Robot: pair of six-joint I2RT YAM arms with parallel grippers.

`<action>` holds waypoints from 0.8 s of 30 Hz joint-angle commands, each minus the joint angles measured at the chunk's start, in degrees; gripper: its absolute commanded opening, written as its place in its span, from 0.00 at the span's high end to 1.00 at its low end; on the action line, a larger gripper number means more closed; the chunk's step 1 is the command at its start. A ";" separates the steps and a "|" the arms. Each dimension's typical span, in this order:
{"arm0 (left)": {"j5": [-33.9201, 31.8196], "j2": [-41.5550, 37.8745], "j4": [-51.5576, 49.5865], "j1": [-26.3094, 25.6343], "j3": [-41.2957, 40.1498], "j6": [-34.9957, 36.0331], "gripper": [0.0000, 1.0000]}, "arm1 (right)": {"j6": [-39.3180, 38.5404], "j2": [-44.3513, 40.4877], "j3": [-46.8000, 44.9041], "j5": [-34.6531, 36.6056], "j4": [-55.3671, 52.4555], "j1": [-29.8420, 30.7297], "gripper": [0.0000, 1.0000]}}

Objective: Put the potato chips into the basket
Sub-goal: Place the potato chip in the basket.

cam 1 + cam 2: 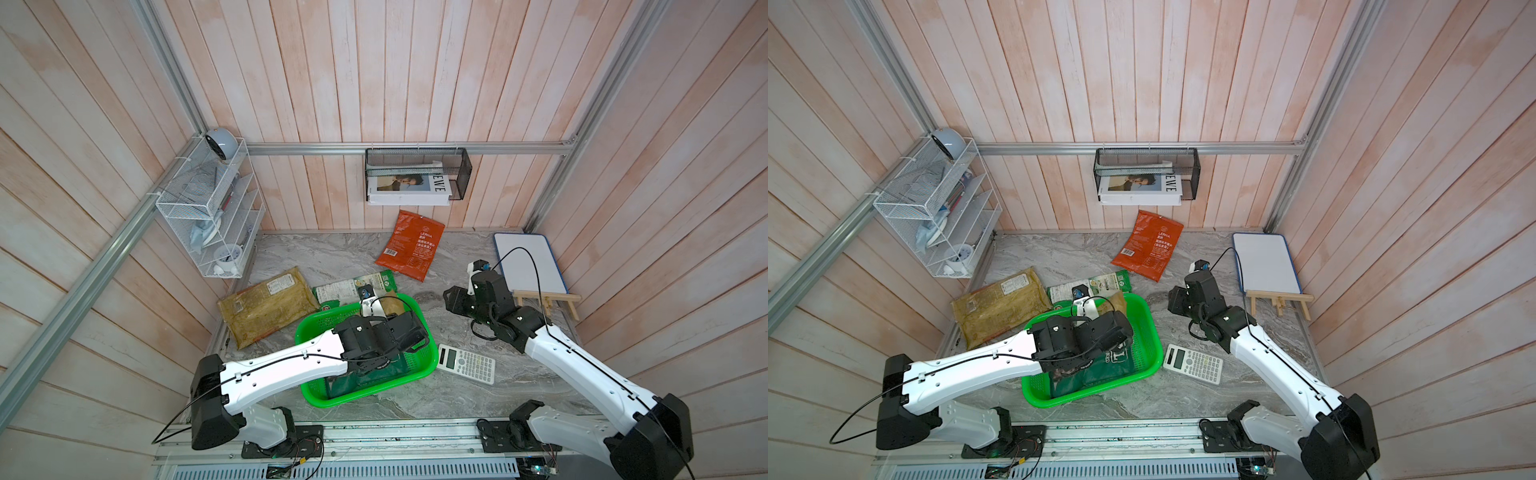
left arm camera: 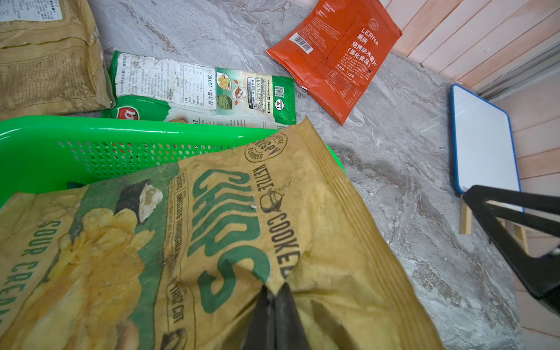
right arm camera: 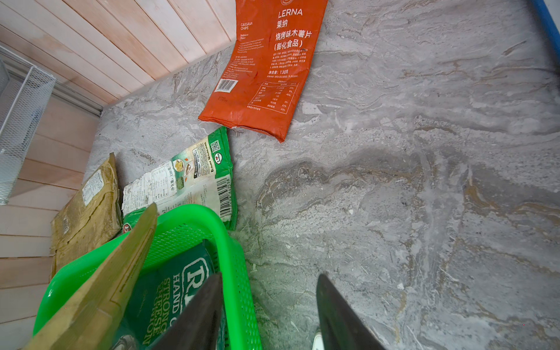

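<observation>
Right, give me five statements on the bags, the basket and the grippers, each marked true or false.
1. The left gripper is shut on the tan bag. True.
2. The dark green bag lies in the basket. True.
3. The orange-red bag is in the basket. False: it lies on the table, apart from the basket.
4. The right gripper holds the calculator. False: it is open and empty; the calculator lies on the table beside the basket.
5. The mustard bag lies on the table, outside the basket. True.
</observation>
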 commanded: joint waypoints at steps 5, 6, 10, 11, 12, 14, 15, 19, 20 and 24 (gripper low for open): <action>3.95 -0.56 15.48 1.25 -6.34 13.00 0.78 | 1.42 1.50 0.24 -1.30 0.03 -0.22 0.47; 6.46 -0.83 17.19 2.08 -7.47 15.37 0.58 | 1.49 2.02 0.26 -1.54 0.27 -0.23 0.47; 8.89 -3.00 16.73 3.21 -9.78 17.33 0.29 | 2.35 4.57 1.93 -3.78 -1.07 -0.11 0.47; 9.62 -4.37 17.41 3.21 -10.37 18.37 0.29 | 2.47 5.24 2.54 -4.48 -1.69 -0.07 0.47; 10.11 -5.52 18.13 3.21 -10.96 19.10 0.28 | 2.41 5.80 3.07 -4.99 -2.22 0.21 0.47; 10.05 -8.58 19.61 3.21 -12.73 19.98 0.28 | 1.64 7.03 4.42 -5.15 -3.63 1.40 0.47; 9.59 -9.86 20.24 3.28 -13.54 20.16 0.28 | 1.04 7.64 5.14 -5.19 -4.32 2.24 0.47; 4.12 -14.92 17.36 4.40 -16.35 17.32 0.29 | -3.24 11.19 9.42 -4.62 -7.76 8.89 0.47; 3.04 -16.09 15.40 5.42 -16.93 15.92 0.30 | -4.15 12.41 10.63 -4.47 -8.63 11.03 0.47; 4.55 -19.86 9.70 12.47 -19.10 15.20 0.30 | -6.75 17.37 13.80 -4.44 -9.67 18.37 0.46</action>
